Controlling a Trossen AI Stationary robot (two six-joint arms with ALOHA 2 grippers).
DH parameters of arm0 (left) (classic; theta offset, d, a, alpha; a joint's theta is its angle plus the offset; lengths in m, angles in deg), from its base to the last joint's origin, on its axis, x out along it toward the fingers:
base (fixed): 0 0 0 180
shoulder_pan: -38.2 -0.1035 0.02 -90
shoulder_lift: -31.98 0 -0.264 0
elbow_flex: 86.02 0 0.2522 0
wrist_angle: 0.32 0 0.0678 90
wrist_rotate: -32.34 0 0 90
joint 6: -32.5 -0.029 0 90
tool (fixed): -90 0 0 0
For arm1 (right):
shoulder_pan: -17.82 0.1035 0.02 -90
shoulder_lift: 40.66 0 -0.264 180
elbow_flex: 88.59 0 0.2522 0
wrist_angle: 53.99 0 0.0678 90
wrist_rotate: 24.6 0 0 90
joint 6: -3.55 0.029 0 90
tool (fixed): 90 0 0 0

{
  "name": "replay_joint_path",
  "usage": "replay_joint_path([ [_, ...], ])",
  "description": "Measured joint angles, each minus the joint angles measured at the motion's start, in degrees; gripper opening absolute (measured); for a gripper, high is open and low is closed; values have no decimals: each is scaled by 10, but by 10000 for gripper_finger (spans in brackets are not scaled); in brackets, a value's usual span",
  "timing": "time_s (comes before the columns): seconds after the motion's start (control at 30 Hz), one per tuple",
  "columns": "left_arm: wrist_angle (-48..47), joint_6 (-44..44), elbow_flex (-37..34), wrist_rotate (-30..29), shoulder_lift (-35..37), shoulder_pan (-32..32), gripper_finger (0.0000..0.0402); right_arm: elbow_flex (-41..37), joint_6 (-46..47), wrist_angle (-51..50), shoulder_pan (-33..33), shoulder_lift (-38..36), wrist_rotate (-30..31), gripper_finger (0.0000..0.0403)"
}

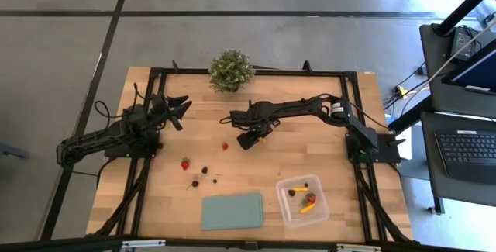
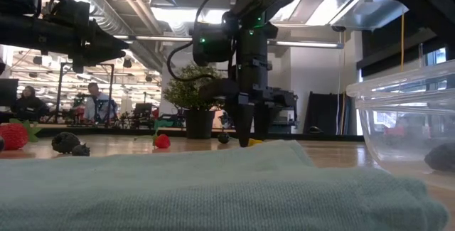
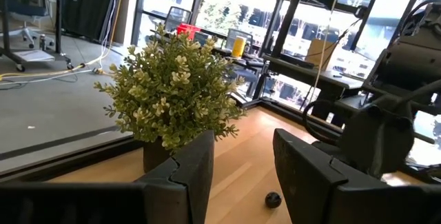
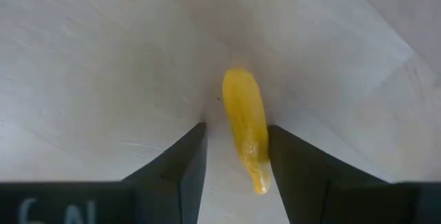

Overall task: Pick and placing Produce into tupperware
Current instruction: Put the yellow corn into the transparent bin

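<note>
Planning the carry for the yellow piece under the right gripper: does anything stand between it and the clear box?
Nothing visible does. The right gripper stands open around the yellow piece on the table. From there to the tupperware the wood is bare; the strawberries, dark berries and green sheet lie off to the side.

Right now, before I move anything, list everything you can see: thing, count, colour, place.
Yellow piece: one, between the right gripper's open fingers, on the table.
Strawberries: two loose, red, mid-table.
Dark berries: a few, near the strawberries.
Tupperware: one, clear, front right, holding several pieces.
Cloth: one, pale green, front centre.
Potted plant: one, green, back edge.
People: two, seated in the room behind.
Right gripper: down at the yellow piece.
Left gripper: raised at back left, open.
</note>
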Motion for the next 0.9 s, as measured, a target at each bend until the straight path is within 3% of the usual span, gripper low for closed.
replay_joint_path([
  [0.47,0,0,0,0,0,0,143,-1,14,3,11,2,16,146],
  [0.9,0,0,0,0,0,0,143,-1,0,5,12,2,7,12],
])
